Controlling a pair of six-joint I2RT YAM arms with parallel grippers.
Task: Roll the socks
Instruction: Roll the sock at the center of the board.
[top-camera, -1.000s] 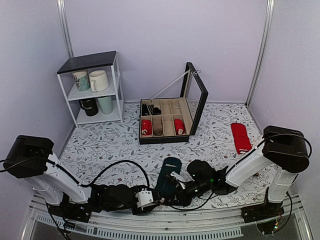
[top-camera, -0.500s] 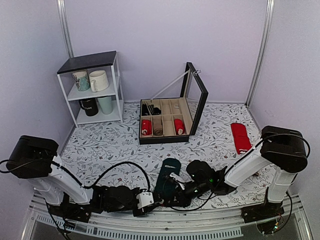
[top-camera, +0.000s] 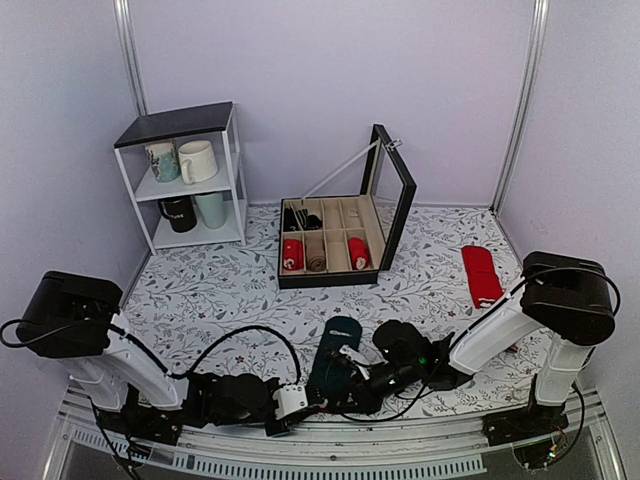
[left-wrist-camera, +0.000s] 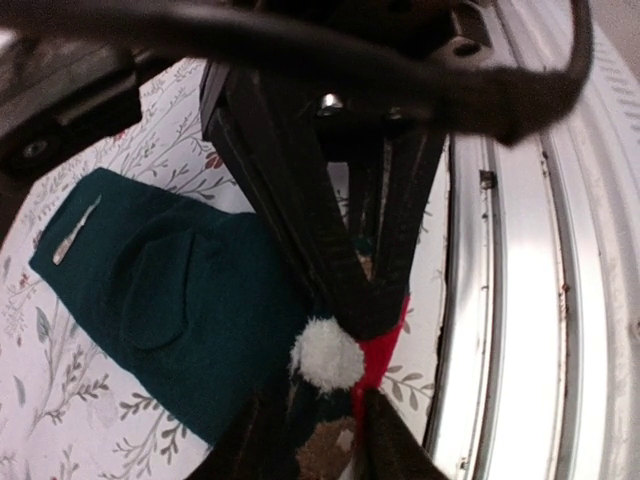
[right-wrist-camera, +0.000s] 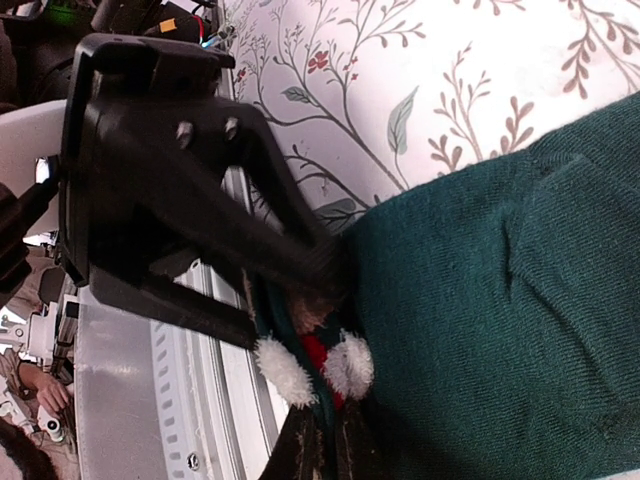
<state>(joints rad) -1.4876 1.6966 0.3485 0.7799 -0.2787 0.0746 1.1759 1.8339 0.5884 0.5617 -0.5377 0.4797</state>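
Note:
The dark teal socks (top-camera: 335, 355) lie flat near the table's front edge, also seen in the left wrist view (left-wrist-camera: 170, 300) and the right wrist view (right-wrist-camera: 500, 300). Their near end carries white pom-poms (right-wrist-camera: 348, 365), red trim and a brown pattern. My right gripper (top-camera: 352, 383) is shut on that end; its dark fingers (left-wrist-camera: 365, 290) pinch it from above, and its own jaws (right-wrist-camera: 335, 440) hold the bunched fabric. My left gripper (top-camera: 318, 398) comes in from the left, along the front edge. Its jaws (left-wrist-camera: 325, 440) press the same patterned end from both sides, beside the right gripper's tips.
An open black compartment box (top-camera: 385, 215) at the back holds red and beige rolls. Red socks (top-camera: 482, 275) lie at the right. A white shelf (top-camera: 190, 180) with mugs stands at the back left. The metal rail (left-wrist-camera: 520, 250) of the table's front edge runs close beside both grippers.
My left gripper's jaws have narrowed onto the socks' near end. The right gripper and the socks have stayed where they were.

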